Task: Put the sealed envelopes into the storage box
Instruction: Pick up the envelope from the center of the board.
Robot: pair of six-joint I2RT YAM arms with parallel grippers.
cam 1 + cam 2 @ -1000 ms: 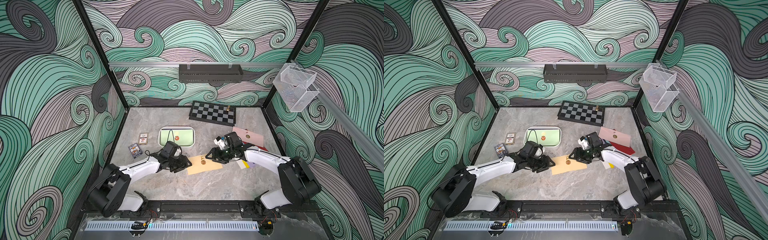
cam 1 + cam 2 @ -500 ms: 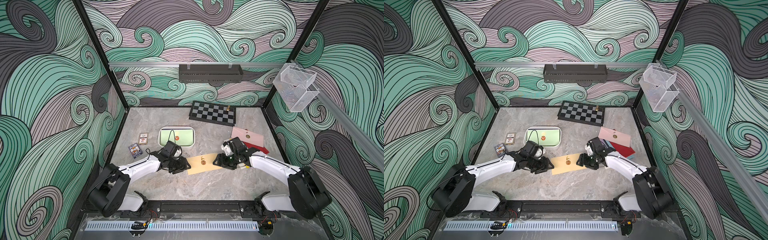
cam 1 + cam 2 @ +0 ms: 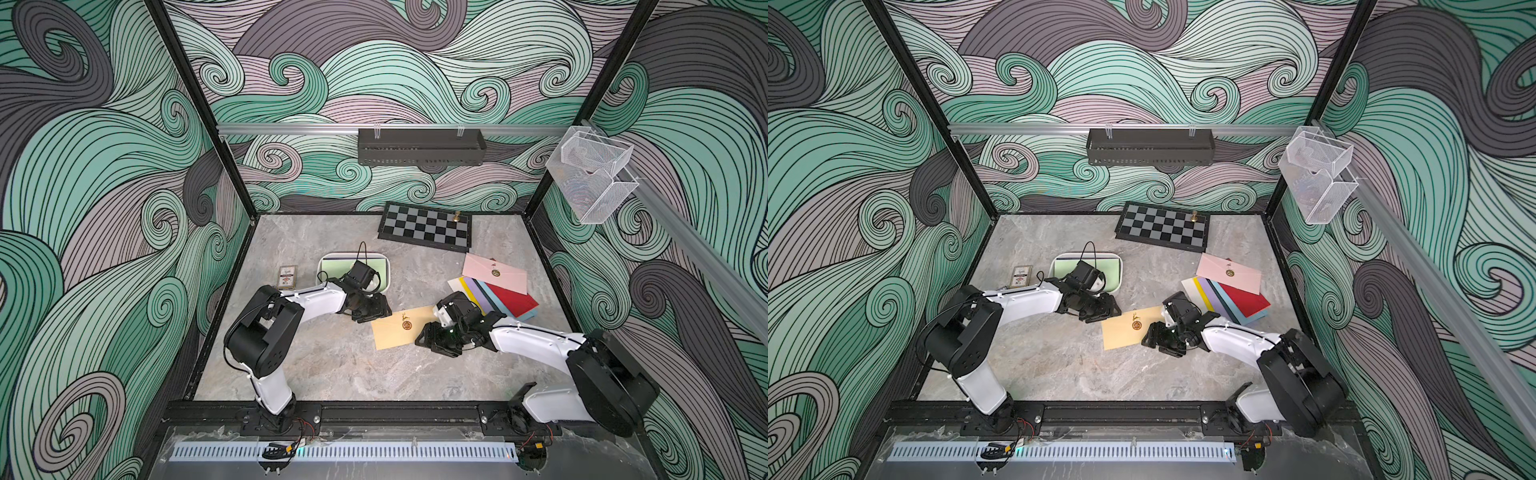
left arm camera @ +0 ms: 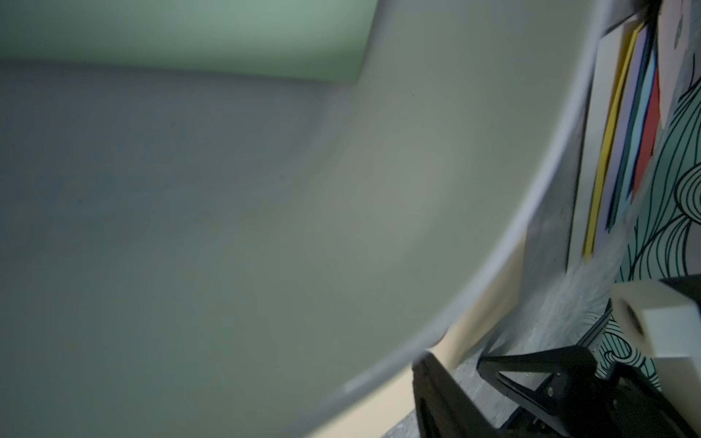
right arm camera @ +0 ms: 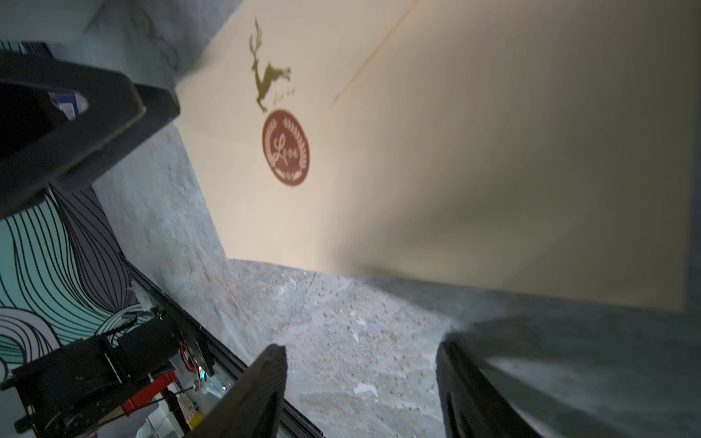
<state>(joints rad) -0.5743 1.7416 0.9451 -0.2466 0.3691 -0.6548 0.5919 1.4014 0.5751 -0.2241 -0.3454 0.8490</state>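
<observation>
Left gripper (image 3: 371, 312) half open, holding nothing, just beside peach envelope (image 3: 395, 336) left end. Storage box (image 3: 385, 275) behind that end, green envelope (image 3: 336, 266) inside. Right gripper (image 3: 430, 345) jaws apart, holding nothing, at peach envelope's right end. Fanned envelopes (image 3: 508, 301) farther right.

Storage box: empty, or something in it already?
Not empty: a green envelope lies flat inside the storage box in both top views.
</observation>
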